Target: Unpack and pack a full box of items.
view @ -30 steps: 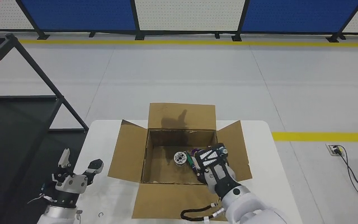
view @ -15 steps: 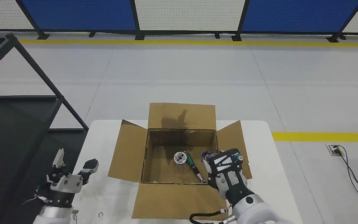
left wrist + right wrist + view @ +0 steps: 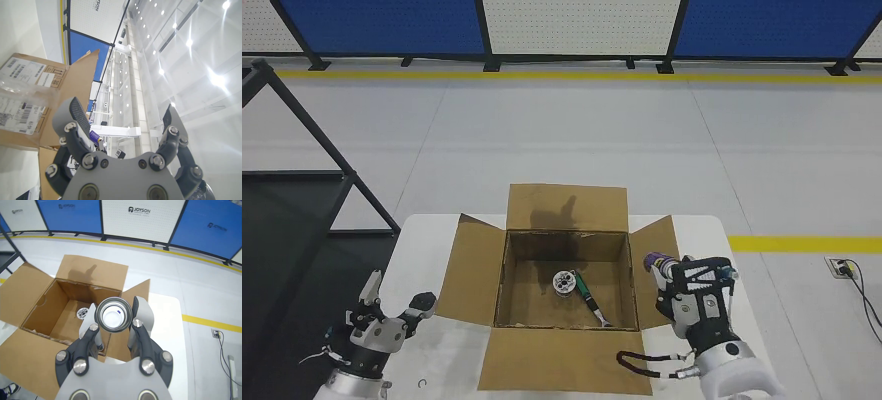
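Where the right tool (image 3: 114, 308) hovers, it clamps seemingly a can (image 3: 114, 317).

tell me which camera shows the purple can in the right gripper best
Right wrist view: the purple can sits large and end-on, clamped in the right gripper. Top view shows its side poking past the gripper, by the cardboard box. Left wrist view shows it tiny and far off.

An open cardboard box (image 3: 542, 358) sits mid-table (image 3: 447, 350). Inside lie a round metal part (image 3: 563, 282) and, at its 4 o'clock, a green-handled tool (image 3: 589, 296). At the box's 3 o'clock the right gripper (image 3: 687, 272) clamps a purple can (image 3: 655, 263). At its 8 o'clock the left gripper (image 3: 395, 298) is spread wide.
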Robot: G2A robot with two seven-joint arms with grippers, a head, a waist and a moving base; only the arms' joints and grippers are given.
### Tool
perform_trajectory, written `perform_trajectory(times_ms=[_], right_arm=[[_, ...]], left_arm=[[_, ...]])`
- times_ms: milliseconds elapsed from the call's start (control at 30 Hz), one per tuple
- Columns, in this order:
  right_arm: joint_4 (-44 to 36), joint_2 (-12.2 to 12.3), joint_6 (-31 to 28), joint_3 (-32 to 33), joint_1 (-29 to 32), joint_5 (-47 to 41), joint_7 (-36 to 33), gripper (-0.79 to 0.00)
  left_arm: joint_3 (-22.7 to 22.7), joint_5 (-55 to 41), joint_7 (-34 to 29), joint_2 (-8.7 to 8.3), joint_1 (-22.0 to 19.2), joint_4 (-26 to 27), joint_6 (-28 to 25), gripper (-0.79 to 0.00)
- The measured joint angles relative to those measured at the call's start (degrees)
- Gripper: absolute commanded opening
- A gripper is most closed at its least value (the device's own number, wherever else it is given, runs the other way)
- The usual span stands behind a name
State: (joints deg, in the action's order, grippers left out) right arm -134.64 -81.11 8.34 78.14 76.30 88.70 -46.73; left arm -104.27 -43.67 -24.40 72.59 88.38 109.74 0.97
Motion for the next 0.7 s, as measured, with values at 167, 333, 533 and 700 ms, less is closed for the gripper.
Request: perform_trajectory(times_ms=[167,333,533,700], right_arm=[[0.0,0.31,0.3,8.26,3.11,-3.39,2.61,-0.785],[0.0,0.61,-0.76,15.93,5.87,-8.06,3.54,-0.785],[0.0,1.06,-3.4,21.9,8.39,-11.73,-0.99,-0.785],[0.0,1.32,-4.39,22.85,8.67,-11.27,-6.89,-0.785]], left_arm=[[-0.27,0.21,-2.29,-0.2,0.08,0.01,-0.1,0.0],[0.19,0.24,-2.36,-0.29,-0.3,-0.05,0.27,0.0],[0.98,0.75,-2.15,-0.35,-0.43,-0.04,0.15,0.0],[0.95,0.8,-2.23,-0.38,-0.09,0.17,-0.08,0.0]])
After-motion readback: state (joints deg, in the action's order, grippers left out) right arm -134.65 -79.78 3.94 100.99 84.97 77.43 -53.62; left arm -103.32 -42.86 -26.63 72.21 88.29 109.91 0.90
